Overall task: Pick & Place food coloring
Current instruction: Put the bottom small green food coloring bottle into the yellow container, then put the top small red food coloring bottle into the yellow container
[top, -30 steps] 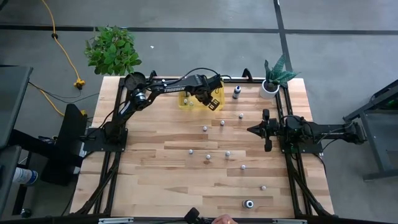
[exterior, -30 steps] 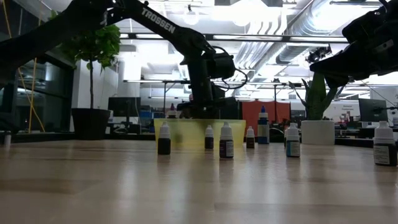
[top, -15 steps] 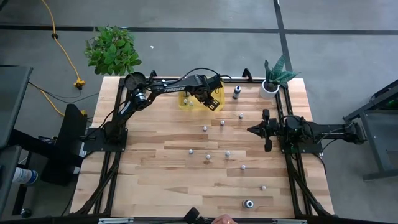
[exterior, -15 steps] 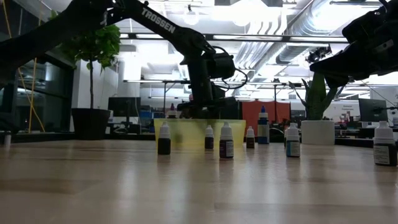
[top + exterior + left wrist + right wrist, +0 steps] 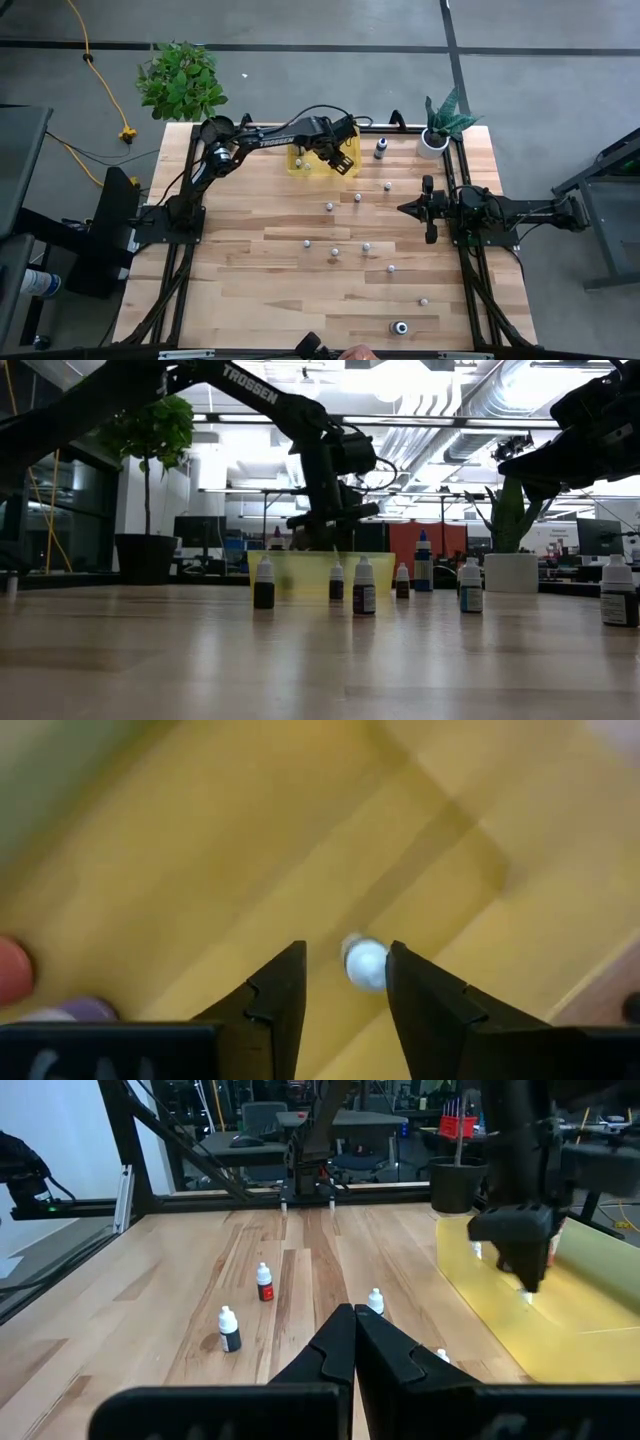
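From above, my left claw (image 5: 340, 155) hangs over the yellow bin (image 5: 300, 166) at the table's far edge; loose bottles (image 5: 335, 252) stand mid-table, nearer my parked right claw (image 5: 408, 208). At table height, the bottles stand upright. My left wrist shows fingers apart, a white-capped bottle (image 5: 365, 963) directly below between them. My right wrist shows fingers together.

We are seeing a grey floor (image 5: 300, 70), a yellow cable (image 5: 100, 75) trailing, and ceiling ducts (image 5: 450, 420) gleaming overhead.

Glossy planked wood table (image 5: 250, 250); translucent yellow plastic bin (image 5: 380, 565)
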Robot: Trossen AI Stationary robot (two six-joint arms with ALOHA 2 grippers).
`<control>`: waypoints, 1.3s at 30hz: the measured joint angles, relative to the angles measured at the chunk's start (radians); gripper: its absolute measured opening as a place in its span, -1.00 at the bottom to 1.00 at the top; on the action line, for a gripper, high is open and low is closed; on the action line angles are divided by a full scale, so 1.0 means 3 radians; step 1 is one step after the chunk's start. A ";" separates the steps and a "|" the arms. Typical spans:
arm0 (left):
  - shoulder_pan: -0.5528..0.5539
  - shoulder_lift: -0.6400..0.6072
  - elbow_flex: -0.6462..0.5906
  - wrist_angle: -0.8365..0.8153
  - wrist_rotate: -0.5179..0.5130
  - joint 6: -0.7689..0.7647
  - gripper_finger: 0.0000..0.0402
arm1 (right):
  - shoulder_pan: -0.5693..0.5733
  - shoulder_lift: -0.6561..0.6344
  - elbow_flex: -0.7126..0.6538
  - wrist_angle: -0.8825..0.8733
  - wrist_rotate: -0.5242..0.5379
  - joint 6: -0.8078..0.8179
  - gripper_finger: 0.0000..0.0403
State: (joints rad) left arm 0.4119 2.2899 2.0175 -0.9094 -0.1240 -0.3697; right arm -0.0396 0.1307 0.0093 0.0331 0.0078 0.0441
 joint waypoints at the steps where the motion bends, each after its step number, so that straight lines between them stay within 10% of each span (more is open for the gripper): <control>1: 0.0001 -0.0019 0.0001 0.0005 -0.0003 0.0005 -0.34 | -0.0001 0.0000 0.0000 0.0000 0.0000 0.0000 -1.00; 12: -0.0026 -0.0095 0.0276 -0.0206 0.0037 0.0299 -0.34 | 0.0000 0.0000 0.0000 0.0000 -0.0001 0.0000 -1.00; 24: -0.0353 -0.0112 0.1119 -0.1151 0.0545 0.1699 -0.34 | 0.0000 0.0000 0.0000 0.0000 -0.0001 -0.0001 -1.00; 39: -0.0881 -0.0611 0.0633 -0.1635 0.0556 0.2030 -0.35 | -0.0001 0.0000 0.0000 -0.0007 0.0000 0.0000 -1.00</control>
State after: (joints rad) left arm 0.1476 2.1066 2.2073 -1.3998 0.0429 0.2394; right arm -0.0399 0.1307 0.0093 0.0311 0.0078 0.0441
